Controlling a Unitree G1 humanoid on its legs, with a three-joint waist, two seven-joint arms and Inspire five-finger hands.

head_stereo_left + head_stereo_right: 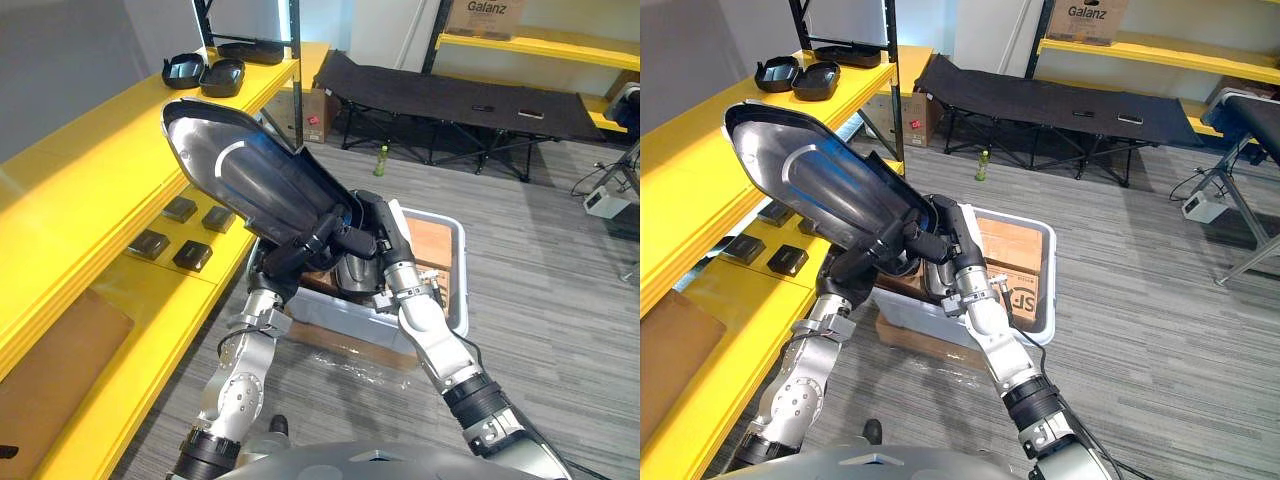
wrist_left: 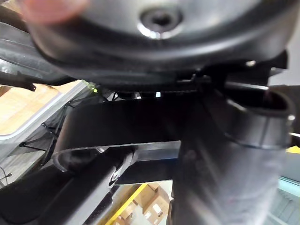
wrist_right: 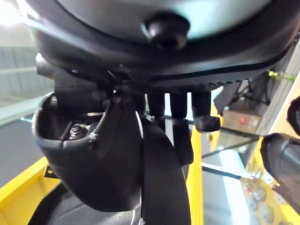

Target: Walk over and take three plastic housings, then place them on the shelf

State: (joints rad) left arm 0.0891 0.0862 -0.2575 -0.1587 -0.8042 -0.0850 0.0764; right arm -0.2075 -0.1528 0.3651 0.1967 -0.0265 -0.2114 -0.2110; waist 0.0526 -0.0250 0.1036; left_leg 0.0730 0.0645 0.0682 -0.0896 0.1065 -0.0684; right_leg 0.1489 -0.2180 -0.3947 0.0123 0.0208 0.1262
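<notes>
**Large housing [image 1: 245, 170] gripped in the right hand beside the yellow shelf [image 1: 90, 180]**

Has the left hand open at the narrow lower end of the glossy black housing, reaching up from 7 o'clock with fingers spread. Clamps the same end with the right hand [image 1: 372, 238], reaching in from 5 o'clock with fingers wrapped over the rim and the hand's white cover on the outer side. Holds the housing tilted, with the broad rounded end raised toward 10 o'clock, close to the shelf's front edge.

Just past the hands, at 12 to 1 o'clock: a grey bin [image 1: 345, 322] on the floor, with brown board inside and a dark rounded part under the hands, too hidden to name.

At 9 o'clock, on the shelf's lower board: four small black blocks [image 1: 192, 255], set in two pairs.

Farther along at 11 o'clock, on the upper board: three smaller black housings [image 1: 222, 76], close together near the upright post.

Beyond, at 12 o'clock on the floor: a cardboard box [image 1: 318, 112] by the shelf's end and a green bottle [image 1: 380, 160].

Farthest, at 1 o'clock: a black folding cot [image 1: 450, 100] against the wall.
</notes>
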